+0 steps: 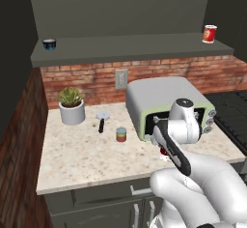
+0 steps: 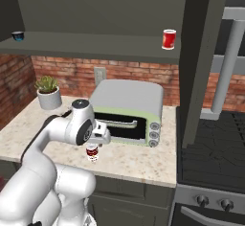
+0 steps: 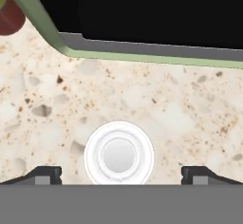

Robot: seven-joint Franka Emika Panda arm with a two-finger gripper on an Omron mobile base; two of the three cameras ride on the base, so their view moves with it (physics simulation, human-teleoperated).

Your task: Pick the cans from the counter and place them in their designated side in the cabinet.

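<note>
— Hovering over the front edge of the worktop (image 1: 82,159), the gripper (image 3: 118,173) is seen with its jaws spread wide, nothing being held.

— And the cans?

— A dark red can (image 2: 92,152) stands upright directly below it, between the fingertips (image 3: 45,174) but untouched, just before the oven (image 2: 129,112). The orange-labelled can (image 1: 121,135) stands near the worktop's middle. A brighter red can (image 1: 209,34) is kept at the right end of the cabinet shelf (image 1: 130,48).

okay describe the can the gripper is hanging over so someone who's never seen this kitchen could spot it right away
Find the pale green toaster oven on the speckled counter. Just in front of its dark door stands a small dark red and white can, directly under the gripper. Unlike the orange-labelled can farther left, it sits close to the oven.
</note>
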